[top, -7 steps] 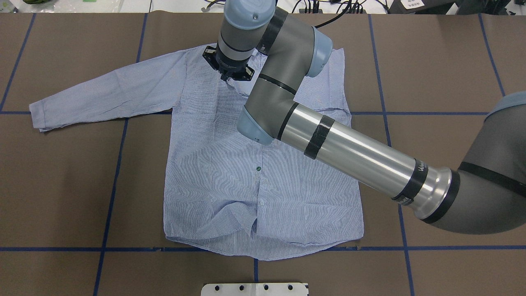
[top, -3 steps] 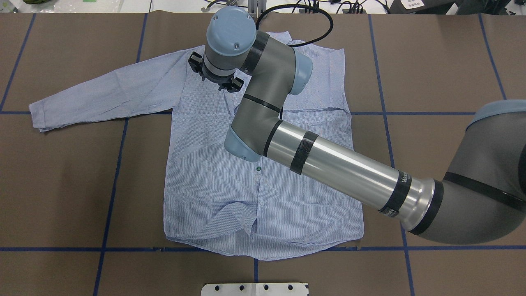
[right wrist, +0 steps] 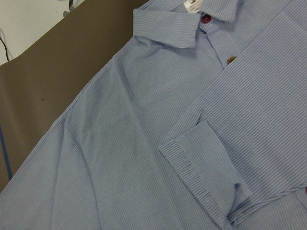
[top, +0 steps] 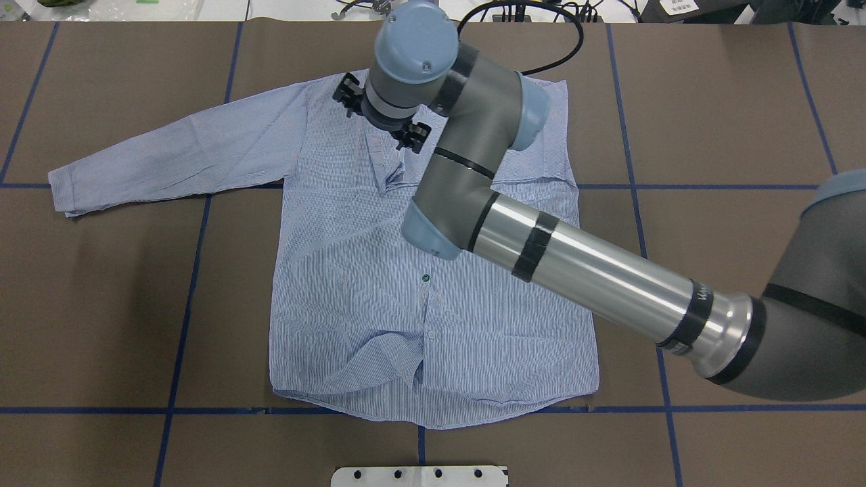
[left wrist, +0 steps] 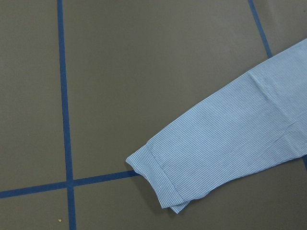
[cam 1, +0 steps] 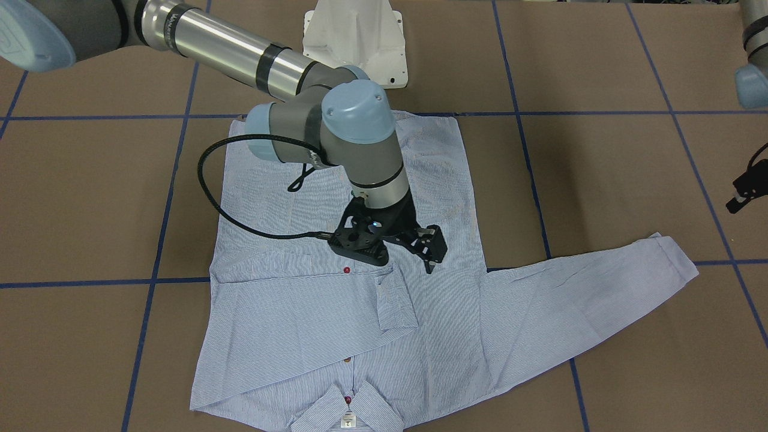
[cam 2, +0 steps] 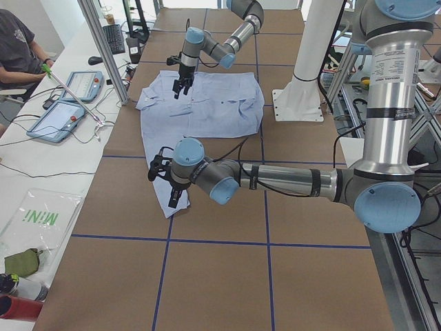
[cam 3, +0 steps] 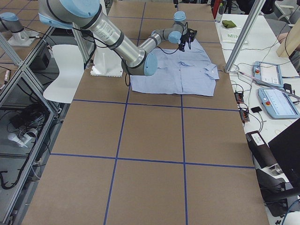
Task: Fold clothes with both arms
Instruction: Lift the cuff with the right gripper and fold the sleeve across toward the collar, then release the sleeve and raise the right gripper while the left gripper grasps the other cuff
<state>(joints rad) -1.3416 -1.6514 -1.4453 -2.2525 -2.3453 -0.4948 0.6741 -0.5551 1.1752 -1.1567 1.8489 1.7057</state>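
The right claw (cam 1: 401, 258) looks spread wide, held well above the chest of the shirt (top: 352, 297), beside the folded-over cuff (right wrist: 201, 167). It isn't touching the cloth, and in the overhead view it's mostly hidden by its own wrist. The left claw (cam 2: 168, 187) is seen near the end of the stretched-out sleeve (top: 169, 155); spread or pinched can't be told. The shirt is laid flat, front up, mid-table (top: 101, 304).

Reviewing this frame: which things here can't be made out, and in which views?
- Left tool: cut off by the frame edge in the front-facing view and small in the left view, so open or shut is unclear.
- Right tool: its own wrist covers it overhead, so the jaw state is unclear there.
- Shirt collar: hidden overhead by the right arm and clipped by the bottom edge front-facing.
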